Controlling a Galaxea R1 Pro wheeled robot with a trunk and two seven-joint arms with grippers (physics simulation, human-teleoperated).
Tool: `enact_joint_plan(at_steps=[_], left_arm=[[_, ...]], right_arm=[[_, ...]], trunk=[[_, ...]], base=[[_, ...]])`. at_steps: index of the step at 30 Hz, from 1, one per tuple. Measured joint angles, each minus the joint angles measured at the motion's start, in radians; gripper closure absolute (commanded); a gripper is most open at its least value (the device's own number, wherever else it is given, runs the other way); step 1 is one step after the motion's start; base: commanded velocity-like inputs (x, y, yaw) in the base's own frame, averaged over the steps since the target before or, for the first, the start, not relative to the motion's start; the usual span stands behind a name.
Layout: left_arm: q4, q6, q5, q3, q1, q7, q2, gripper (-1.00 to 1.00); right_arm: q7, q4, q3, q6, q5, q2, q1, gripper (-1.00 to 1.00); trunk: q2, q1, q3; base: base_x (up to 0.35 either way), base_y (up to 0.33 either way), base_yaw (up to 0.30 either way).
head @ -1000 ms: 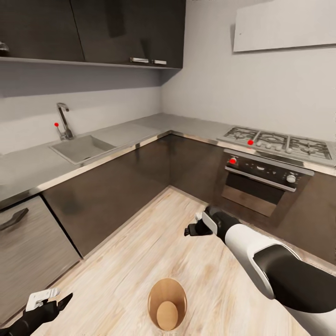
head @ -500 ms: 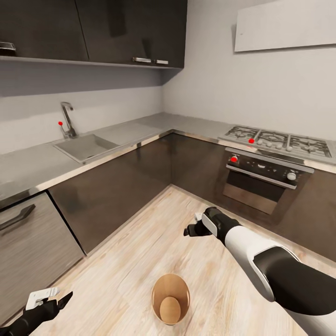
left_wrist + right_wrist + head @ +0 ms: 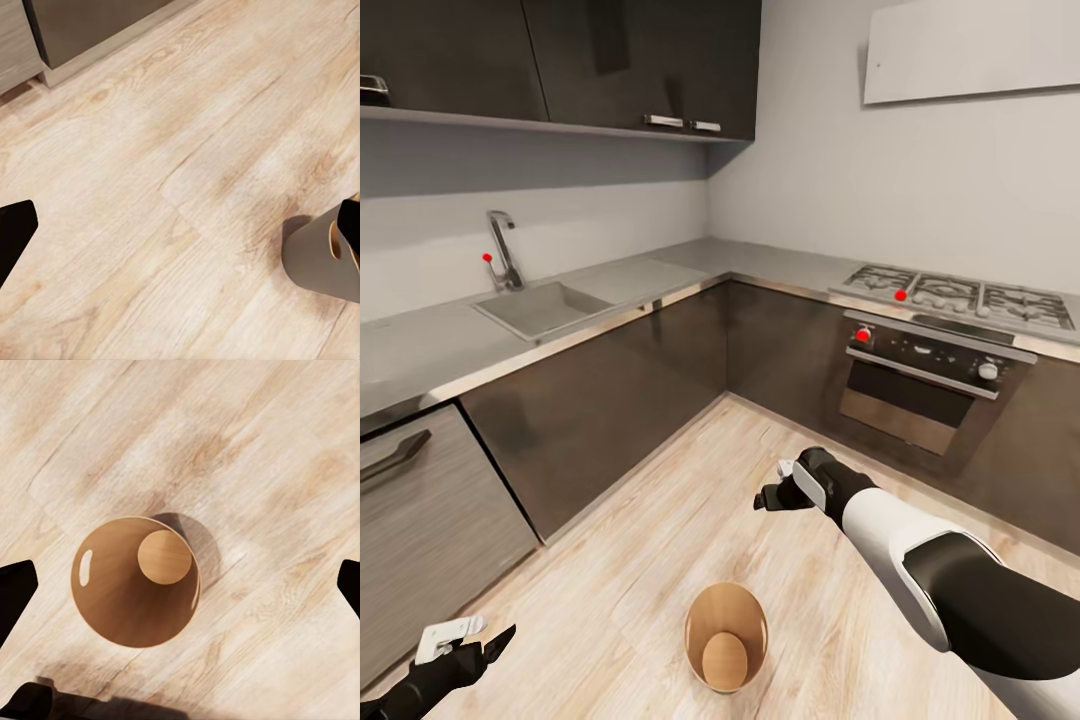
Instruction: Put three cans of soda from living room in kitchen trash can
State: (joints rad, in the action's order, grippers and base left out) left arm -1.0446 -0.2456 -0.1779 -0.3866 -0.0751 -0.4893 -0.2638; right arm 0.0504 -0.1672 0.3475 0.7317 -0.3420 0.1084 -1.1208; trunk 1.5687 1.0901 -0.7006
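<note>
The robot stands in the kitchen, facing the corner where the grey tabletop runs from the sink (image 3: pixel 540 308) round to the gas hob (image 3: pixel 960 297) and oven (image 3: pixel 925 385). The tash can (image 3: pixel 726 637) stands upright on the wood floor (image 3: pixel 630 560) just in front of the robot, between the two arms, and its brown inside looks bare: no can of soda shows in it or anywhere in these pictures. The right gripper (image 3: pixel 772 494) hangs over the floor a little beyond the bin; in the right wrist view its two dark fingertips sit far apart at the picture's edges with nothing between them, so it is wide open and carries nothing, and the bin's round rim (image 3: pixel 136 581) lies almost straight below. The left gripper (image 3: pixel 485 648) is low at the robot's left side, likewise spread wide with only floorboards between its fingers in the left wrist view, where the bin's grey wall (image 3: pixel 322 259) shows well off to one side. With both grippers empty and the bin empty, my judgement is that the step in hand is lining up the open grippers to take hold of the bin, not a drop. To do it well, I would line up the open grippers with the bin before they close, keeping the right forearm (image 3: pixel 880 515) clear of the oven front, and move in gently so the bin is not knocked over.
</note>
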Motion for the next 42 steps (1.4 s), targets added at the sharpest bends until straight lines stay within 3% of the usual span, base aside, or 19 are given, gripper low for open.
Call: enact_joint_plan(at_steps=[25,29,35,37,42], left_arm=[[0.005,-0.002,-0.002,0.0,-0.001,0.004,0.001,-1.0],[-0.056,-0.033,-0.007,-0.001,-0.016,0.008,0.001,-1.0],[-0.113,-0.146,-0.006,0.0,-0.105,0.011,0.001,-1.0],[-0.114,-0.203,0.0,0.001,-0.179,0.018,0.001,-1.0],[-0.079,-0.252,0.007,0.011,-0.314,0.082,0.002,-1.0]], right_arm=[[-0.003,0.0,0.008,-0.002,0.0,0.005,0.032,-1.0],[-0.002,0.0,0.008,-0.002,0.0,0.005,0.033,-1.0],[-0.003,0.0,0.009,-0.002,0.0,0.006,0.036,-1.0],[-0.003,0.0,0.009,-0.002,0.0,0.006,0.038,-1.0],[-0.003,0.0,0.009,-0.002,0.0,0.007,0.039,-1.0]], trunk=[[0.175,0.096,-0.078],[0.203,0.111,-0.091],[0.245,0.134,-0.11],[0.259,0.142,-0.116],[0.294,0.161,-0.131]], base=[[0.0,0.0,0.0],[0.0,0.0,0.0],[0.0,0.0,0.0],[0.0,0.0,0.0],[0.0,0.0,0.0]])
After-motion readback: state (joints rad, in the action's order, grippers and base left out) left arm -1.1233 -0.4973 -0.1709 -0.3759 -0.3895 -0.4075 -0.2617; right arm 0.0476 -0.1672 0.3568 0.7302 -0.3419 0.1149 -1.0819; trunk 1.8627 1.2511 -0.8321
